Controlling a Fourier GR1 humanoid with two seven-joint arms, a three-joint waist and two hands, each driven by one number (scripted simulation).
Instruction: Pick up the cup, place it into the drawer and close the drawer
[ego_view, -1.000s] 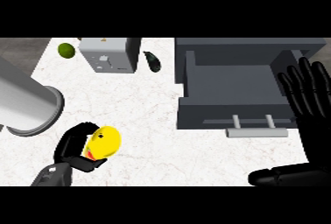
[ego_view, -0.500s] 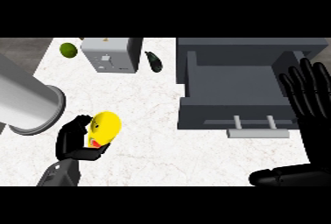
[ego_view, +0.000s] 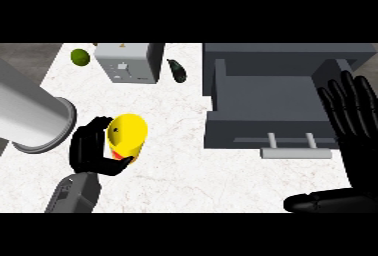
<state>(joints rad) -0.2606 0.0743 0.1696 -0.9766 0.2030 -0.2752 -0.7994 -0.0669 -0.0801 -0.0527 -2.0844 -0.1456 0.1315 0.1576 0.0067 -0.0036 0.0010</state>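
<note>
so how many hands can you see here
2: the left hand, lower left, curled round the yellow cup; the right hand, open at the right edge by the drawer.

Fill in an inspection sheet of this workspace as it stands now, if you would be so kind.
Surface: white marbled counter; no spills seen.
Job's things: yellow cup to the left of the drawer, which is open with its handle toward the robot.
Clutter: green fruit, white box and dark oblong item along the far edge; large grey cylinder at the left.
Hands: left robot hand curled round the cup; right robot hand open, resting at the right edge, fingers up.
Cables: nothing seen.
Surroundings: grey floor past the counter's edge, upper left.
</note>
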